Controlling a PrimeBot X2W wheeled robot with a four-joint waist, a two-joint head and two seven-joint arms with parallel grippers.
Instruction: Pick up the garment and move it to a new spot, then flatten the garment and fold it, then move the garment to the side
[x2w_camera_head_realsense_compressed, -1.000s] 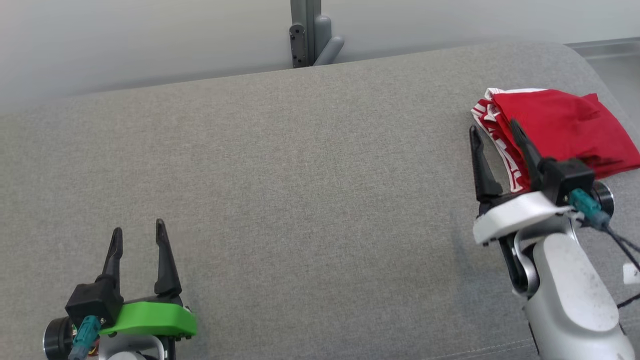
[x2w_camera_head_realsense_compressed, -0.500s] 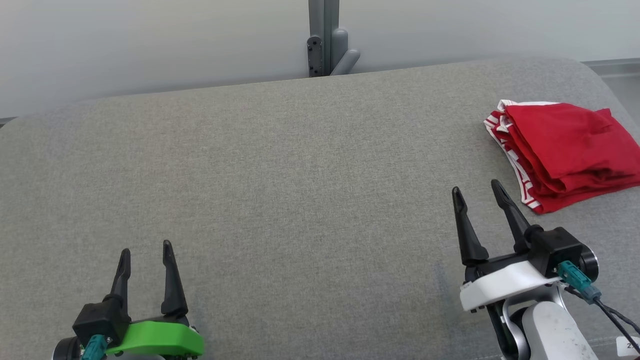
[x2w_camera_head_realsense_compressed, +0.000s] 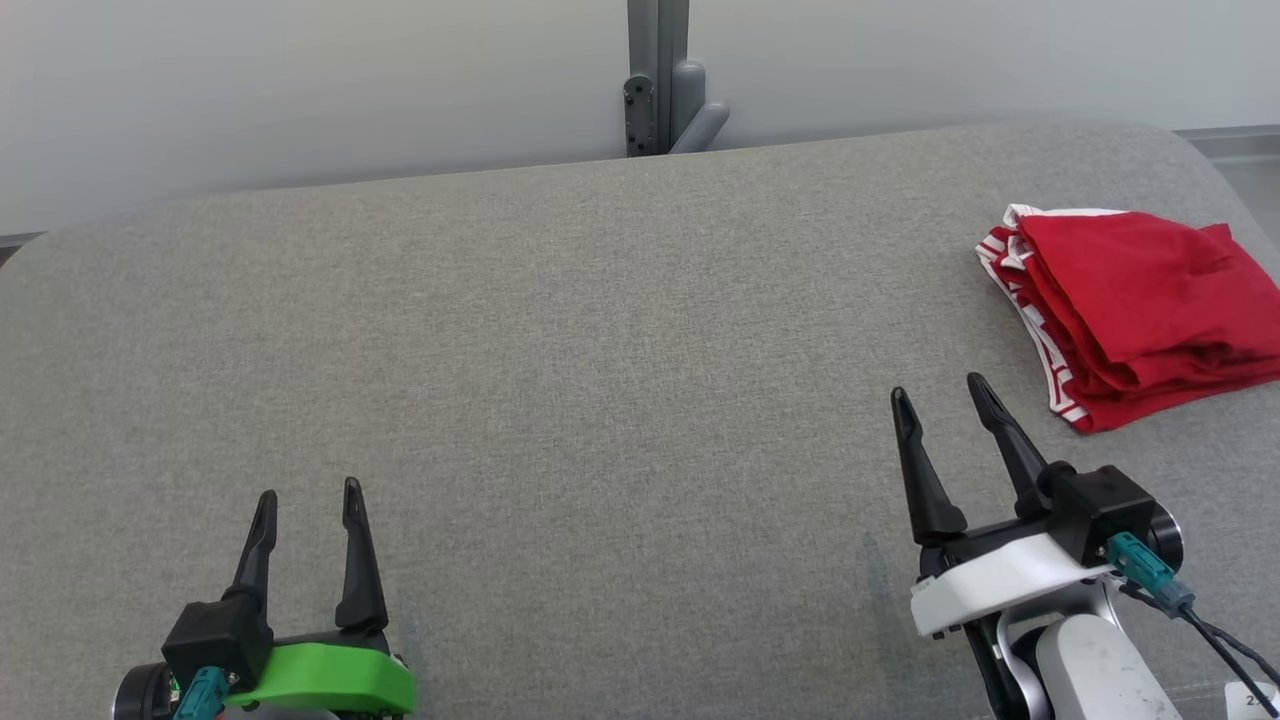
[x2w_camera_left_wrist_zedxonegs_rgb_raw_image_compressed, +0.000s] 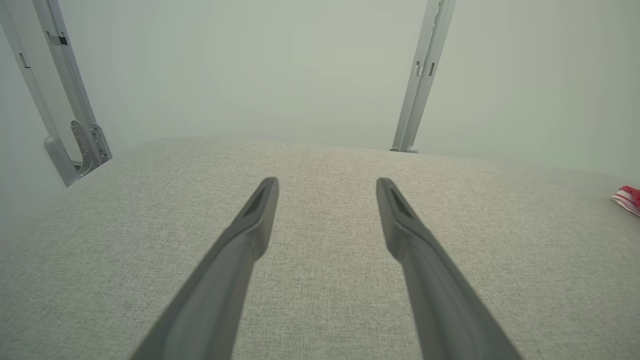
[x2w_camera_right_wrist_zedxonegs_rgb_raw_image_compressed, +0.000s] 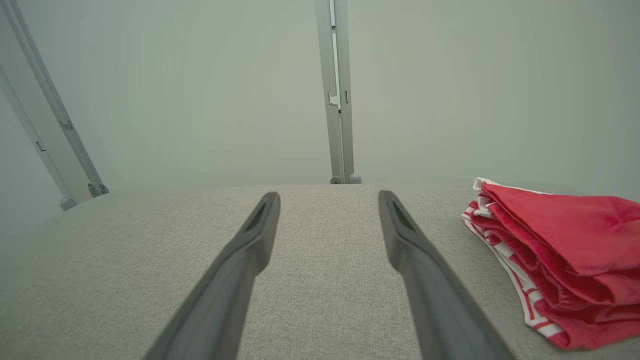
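Our left gripper and right gripper both stand wide apart, holding nothing. The folded red garment lies at the far right, near our right gripper but apart from it. A grey padded surface lies under everything, and behind it a metal post rises against the pale wall.

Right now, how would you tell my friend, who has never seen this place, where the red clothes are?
Start at the big grey cushioned surface in front of the robot. Go to its right side, just beyond the right gripper with the white collar. There lies the folded garment: soft and bright red with a red-and-white striped edge, unlike the hard black fingers beside it.
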